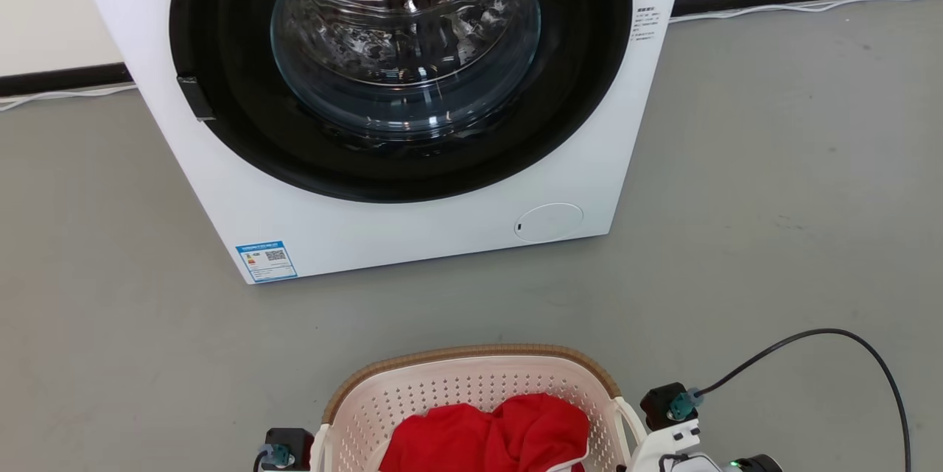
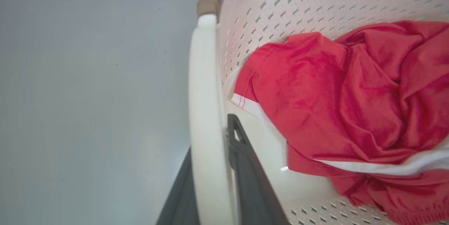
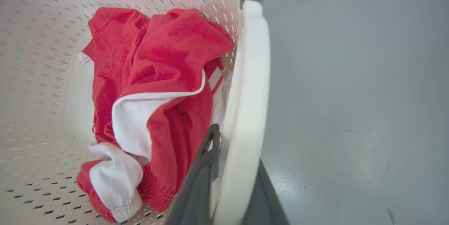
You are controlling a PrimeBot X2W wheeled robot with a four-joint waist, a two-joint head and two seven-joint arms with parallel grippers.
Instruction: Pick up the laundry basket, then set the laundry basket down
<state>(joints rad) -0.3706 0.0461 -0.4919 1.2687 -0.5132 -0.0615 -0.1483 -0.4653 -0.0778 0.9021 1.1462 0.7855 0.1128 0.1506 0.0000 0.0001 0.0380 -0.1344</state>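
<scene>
While its two white loop handles (image 2: 207,95) are clamped, one in the left gripper (image 2: 210,137) and one in the right gripper (image 3: 238,146), the laundry basket (image 1: 471,384) is pictured in front of the washing machine (image 1: 412,229), facing its round door (image 1: 405,37). A light, slightly flexible load is suggested by the thin perforated plastic and the single red garment (image 1: 493,435). It is judged best carried level by both handles, so that neither smooth loop is allowed to slip.

The perforated cream-white laundry basket (image 1: 442,392) is brown-rimmed (woven look), its garment (image 1: 490,437) red and white.
</scene>
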